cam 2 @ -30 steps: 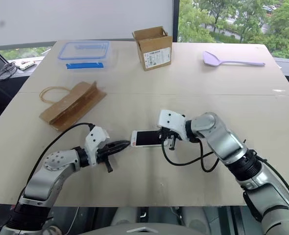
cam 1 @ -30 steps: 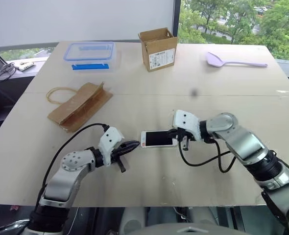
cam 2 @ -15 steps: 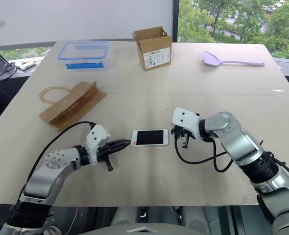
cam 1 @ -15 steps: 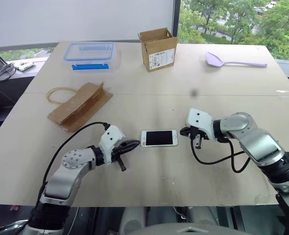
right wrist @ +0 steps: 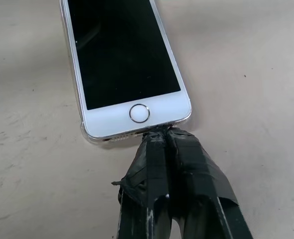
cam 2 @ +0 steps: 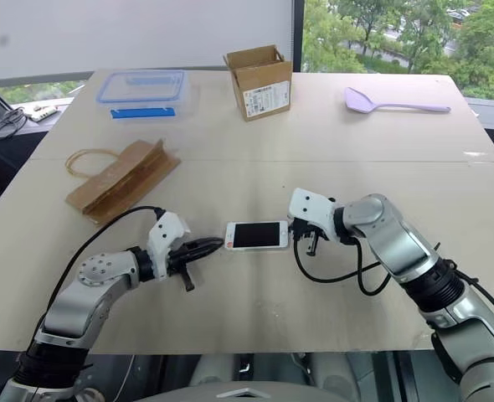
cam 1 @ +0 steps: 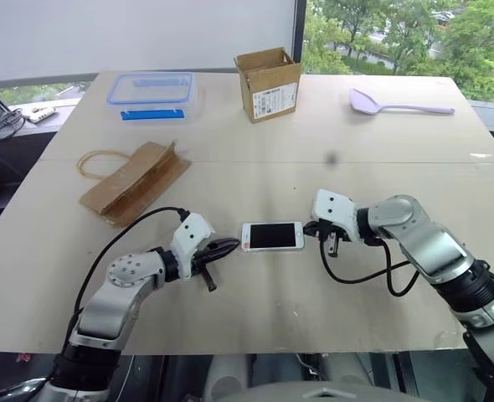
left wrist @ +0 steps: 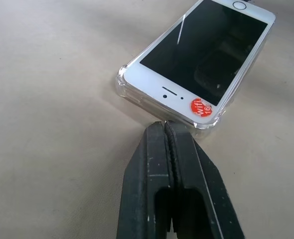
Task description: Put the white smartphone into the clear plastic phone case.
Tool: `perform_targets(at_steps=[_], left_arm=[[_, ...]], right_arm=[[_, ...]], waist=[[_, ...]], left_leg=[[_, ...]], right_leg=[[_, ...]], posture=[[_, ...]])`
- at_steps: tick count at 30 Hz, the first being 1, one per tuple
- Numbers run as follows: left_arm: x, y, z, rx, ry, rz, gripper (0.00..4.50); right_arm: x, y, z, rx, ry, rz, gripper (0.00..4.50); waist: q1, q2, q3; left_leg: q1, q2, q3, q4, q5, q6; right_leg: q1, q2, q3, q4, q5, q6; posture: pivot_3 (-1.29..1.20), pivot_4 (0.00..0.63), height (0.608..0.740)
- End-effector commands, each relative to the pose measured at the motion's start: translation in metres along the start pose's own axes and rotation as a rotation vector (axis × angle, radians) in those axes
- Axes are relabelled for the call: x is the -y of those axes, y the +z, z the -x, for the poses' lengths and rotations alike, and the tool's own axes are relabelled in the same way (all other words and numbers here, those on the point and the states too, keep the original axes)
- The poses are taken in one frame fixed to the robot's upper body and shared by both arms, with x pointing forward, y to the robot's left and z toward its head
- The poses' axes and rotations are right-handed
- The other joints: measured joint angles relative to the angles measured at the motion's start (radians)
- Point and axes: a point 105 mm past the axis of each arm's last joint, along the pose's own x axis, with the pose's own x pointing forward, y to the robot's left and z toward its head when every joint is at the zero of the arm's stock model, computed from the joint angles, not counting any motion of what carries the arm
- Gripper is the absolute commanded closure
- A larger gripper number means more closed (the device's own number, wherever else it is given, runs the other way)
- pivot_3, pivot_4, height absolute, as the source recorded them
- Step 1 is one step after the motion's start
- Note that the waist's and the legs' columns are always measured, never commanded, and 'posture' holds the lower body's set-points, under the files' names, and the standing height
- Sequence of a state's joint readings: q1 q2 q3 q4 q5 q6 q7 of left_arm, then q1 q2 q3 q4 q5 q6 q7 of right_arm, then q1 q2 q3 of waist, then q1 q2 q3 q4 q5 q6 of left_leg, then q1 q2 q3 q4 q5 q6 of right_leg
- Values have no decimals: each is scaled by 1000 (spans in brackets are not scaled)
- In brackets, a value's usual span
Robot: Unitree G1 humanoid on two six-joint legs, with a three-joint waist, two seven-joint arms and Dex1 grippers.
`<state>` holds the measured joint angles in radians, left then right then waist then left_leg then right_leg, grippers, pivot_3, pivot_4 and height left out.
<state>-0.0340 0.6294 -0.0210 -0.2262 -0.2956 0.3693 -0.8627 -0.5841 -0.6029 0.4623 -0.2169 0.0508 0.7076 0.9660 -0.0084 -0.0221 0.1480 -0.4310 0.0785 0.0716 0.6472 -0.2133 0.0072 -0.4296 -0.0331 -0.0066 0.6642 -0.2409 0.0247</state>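
Phone seated in its case, braced end to end by two shut grippers.

The phone (cam 1: 271,236) lies flat, screen up, near the middle of the table (cam 1: 255,159), inside the case (left wrist: 124,89), whose clear rim shows around its corners. A second ago the right gripper (cam 1: 318,231) overlapped the phone's home-button end; it then drew off to the right and has now come back to touch that end, jaws pressed together and holding nothing. The left gripper (cam 1: 232,245), unmoved, meets the opposite, stickered end, jaws likewise closed and empty. Judged from this, insertion looks essentially complete, with only seating left to check.
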Motion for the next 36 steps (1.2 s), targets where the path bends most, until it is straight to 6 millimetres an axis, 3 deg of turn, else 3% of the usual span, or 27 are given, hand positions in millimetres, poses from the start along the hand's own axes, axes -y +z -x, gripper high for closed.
perform_targets(at_steps=[1,11,26,36], left_arm=[[6,10,-3,30,-23,-35,4480],[9,12,-7,35,-40,-42,4480],[7,10,-2,25,-41,-44,4480],[-15,6,26,37,38,65,4480]], right_arm=[[-5,21,-2,53,27,78,4500],[-17,34,-14,64,85,135,4500],[-18,40,-20,107,77,130,4500],[9,18,13,72,-67,63,4500]], waist=[[-1,0,0],[-4,0,0],[-9,0,0],[-2,0,0]], left_leg=[[0,0,0,0,0,0],[1,0,0,0,0,0],[2,1,0,0,0,0],[1,1,0,0,0,0]], right_leg=[[0,0,0,0,0,0],[0,0,0,1,0,0],[0,2,0,2,0,0],[-1,1,0,2,0,0]], posture=[[0,150,740],[0,150,740],[0,150,740],[0,150,740]])
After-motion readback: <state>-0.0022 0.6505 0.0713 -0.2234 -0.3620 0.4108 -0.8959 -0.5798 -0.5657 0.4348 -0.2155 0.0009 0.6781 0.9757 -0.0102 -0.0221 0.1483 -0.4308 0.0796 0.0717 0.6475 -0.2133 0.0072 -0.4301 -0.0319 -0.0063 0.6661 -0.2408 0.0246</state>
